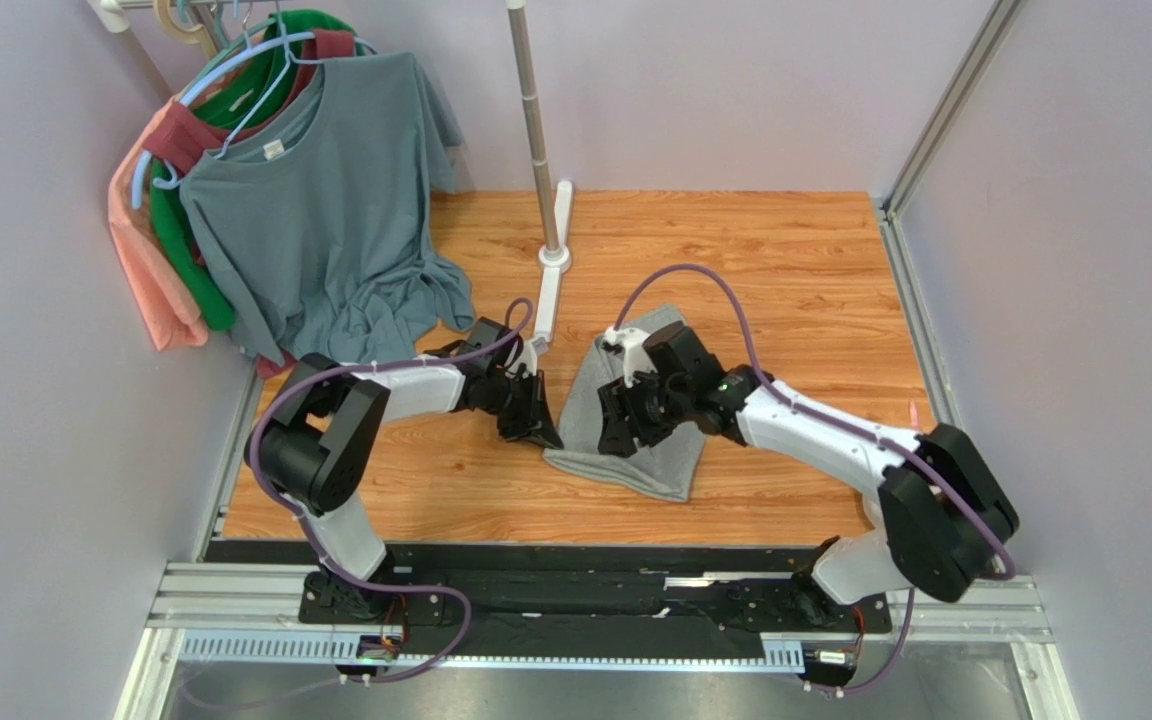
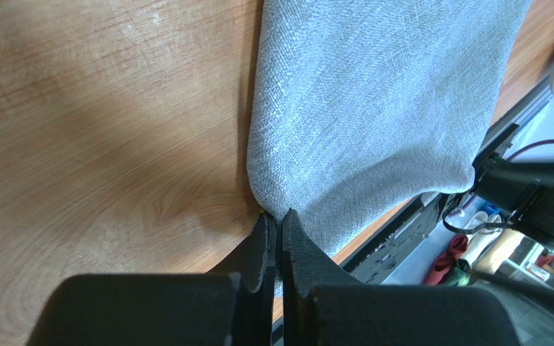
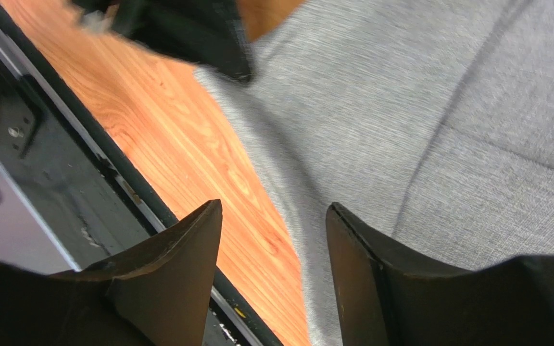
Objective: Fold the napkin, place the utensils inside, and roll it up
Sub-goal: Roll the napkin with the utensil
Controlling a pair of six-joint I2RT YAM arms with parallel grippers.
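At the left corner of the napkin (image 2: 374,108), the left gripper (image 2: 276,229) is squeezed tight. Its two fingers press together with a bit of the grey cloth between them. I think it grips that corner so it can pull the cloth over for a fold, or stop it from sliding.

Just to the right, the right gripper (image 3: 273,234) hangs low over the napkin. Its fingers stand wide apart with nothing between them, so it holds nothing. My guess is that it is open so the left one can move the cloth alone, or so it can take a new spot on the cloth.

Both grippers are close together, and the tip of the left one shows in the right wrist view. The napkin lies on the wooden table (image 2: 77,144), near the middle and between the two arms. A soft line runs across it in the right wrist view, so it may be doubled over, but I cannot be sure.

I cannot see the fork in any view. It may be hidden, so putting it inside and rolling look not yet done.

Far to the left, a blue-grey T-shirt (image 1: 319,195) hangs on a hanger. It is not part of this job.
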